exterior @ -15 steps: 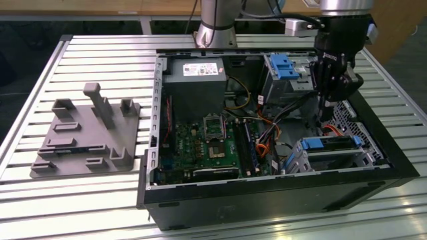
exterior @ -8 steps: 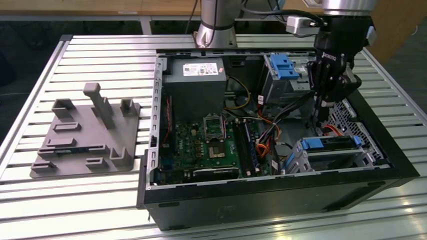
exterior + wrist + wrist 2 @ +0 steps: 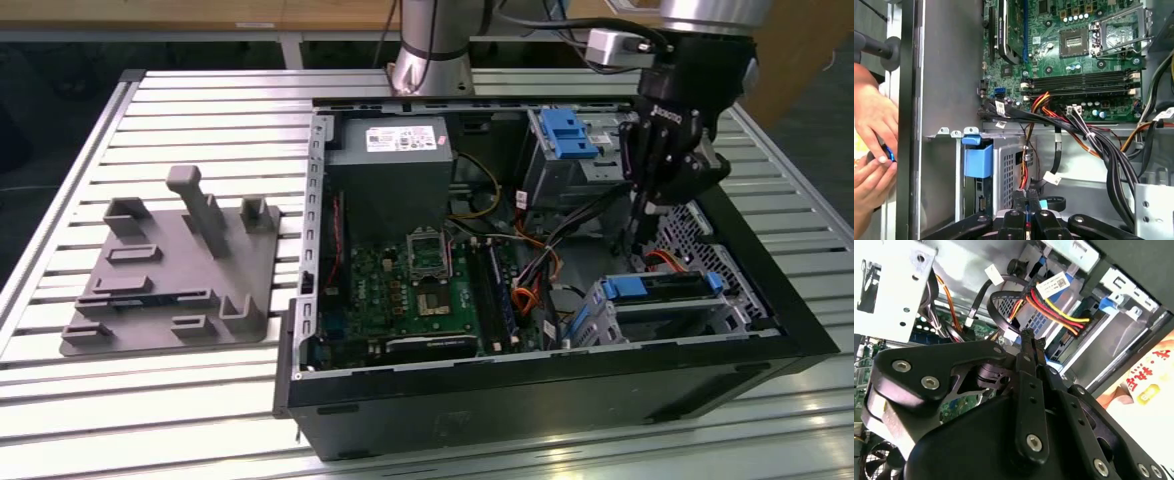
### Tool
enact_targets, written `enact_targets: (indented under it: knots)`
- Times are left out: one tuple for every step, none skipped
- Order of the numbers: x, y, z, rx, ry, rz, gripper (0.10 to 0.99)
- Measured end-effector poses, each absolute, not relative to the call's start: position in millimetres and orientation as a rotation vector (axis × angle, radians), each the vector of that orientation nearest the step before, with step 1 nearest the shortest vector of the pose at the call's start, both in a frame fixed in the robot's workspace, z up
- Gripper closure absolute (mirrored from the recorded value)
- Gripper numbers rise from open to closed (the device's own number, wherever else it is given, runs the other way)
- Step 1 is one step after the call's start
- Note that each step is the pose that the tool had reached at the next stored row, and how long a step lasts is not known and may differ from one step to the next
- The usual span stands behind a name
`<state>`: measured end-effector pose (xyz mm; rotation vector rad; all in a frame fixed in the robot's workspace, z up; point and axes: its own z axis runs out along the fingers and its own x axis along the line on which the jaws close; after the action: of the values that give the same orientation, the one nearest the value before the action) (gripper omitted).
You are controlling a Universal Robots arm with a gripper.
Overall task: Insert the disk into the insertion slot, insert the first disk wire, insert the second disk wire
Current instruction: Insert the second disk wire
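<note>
The disk (image 3: 663,289), silver in its blue carrier, sits inside the insertion slot (image 3: 597,322), the perforated silver cage at the case's corner on the exterior view's right. In the first wrist view the carrier's blue tab (image 3: 977,160) stands at the cage's perforated wall (image 3: 1008,172). My gripper (image 3: 638,236) reaches down into the case just above and behind the cage. Its fingertips (image 3: 1030,337) are pressed together, and I cannot tell whether a wire is pinched between them. A black wire loop (image 3: 1054,202) lies right beside my gripper (image 3: 1027,196). A red, yellow and orange wire bundle (image 3: 1059,315) runs ahead of it.
A taller grey bay with a blue latch (image 3: 567,132) stands behind the gripper. The power supply (image 3: 387,170) and motherboard (image 3: 427,290) fill the case's other half, crossed by thick black cables (image 3: 1104,145). A person's hands (image 3: 874,135) are outside the case wall. A grey fixture plate (image 3: 174,270) lies on the table.
</note>
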<state>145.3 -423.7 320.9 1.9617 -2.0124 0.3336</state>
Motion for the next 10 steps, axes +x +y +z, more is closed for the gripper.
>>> enact_targets:
  knots:
    - [146.1, -424.8, 320.9, 1.967, -2.016, 0.324, 0.945]
    - [146.6, -426.0, 320.9, 1.971, -2.02, 0.313, 0.945]
    - [147.0, -427.2, 321.0, 1.976, -2.022, 0.302, 0.945]
    - [147.3, -428.4, 321.0, 1.978, -2.023, 0.29, 0.945]
    - [147.4, -429.7, 321.0, 1.981, -2.023, 0.278, 0.945]
    - [147.6, -430.9, 320.9, 1.982, -2.022, 0.267, 0.945]
    - [147.9, -432.3, 321.0, 1.983, -2.02, 0.257, 0.945]
    - [148.2, -433.5, 321.0, 1.983, -2.018, 0.247, 0.945]
    - [148.7, -434.5, 320.9, 1.983, -2.016, 0.237, 0.945]
    - [149.5, -435.2, 321.0, 1.984, -2.013, 0.226, 0.945]
